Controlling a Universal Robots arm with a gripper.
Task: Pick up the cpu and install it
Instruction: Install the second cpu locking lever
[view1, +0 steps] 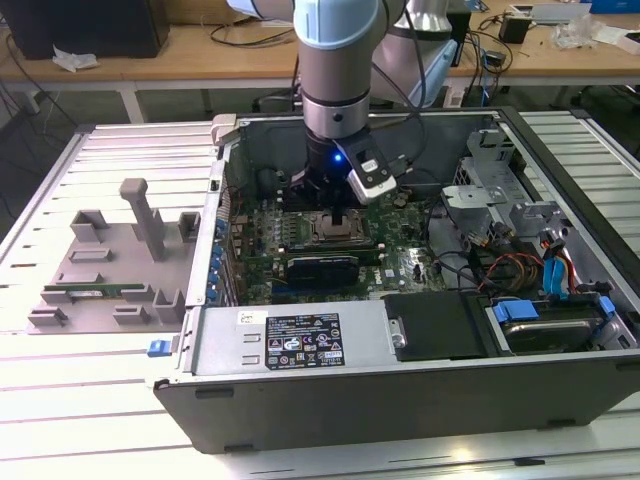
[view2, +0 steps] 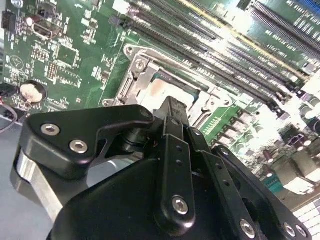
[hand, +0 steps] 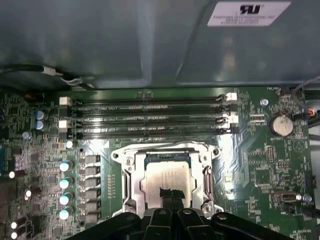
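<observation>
cpu (hand: 165, 180) in socket frame (hand: 131, 176), directly under tool (hand: 169, 194) tips

Silver cpu (hand: 167, 181) lies flat, seemingly seated in socket.

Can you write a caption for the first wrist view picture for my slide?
The gripper is right over the cpu in its socket on the motherboard.

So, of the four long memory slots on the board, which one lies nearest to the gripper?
The slot bordering the socket frame, where the gripper is over the cpu. The other three lie beyond it, toward the case wall.
</observation>
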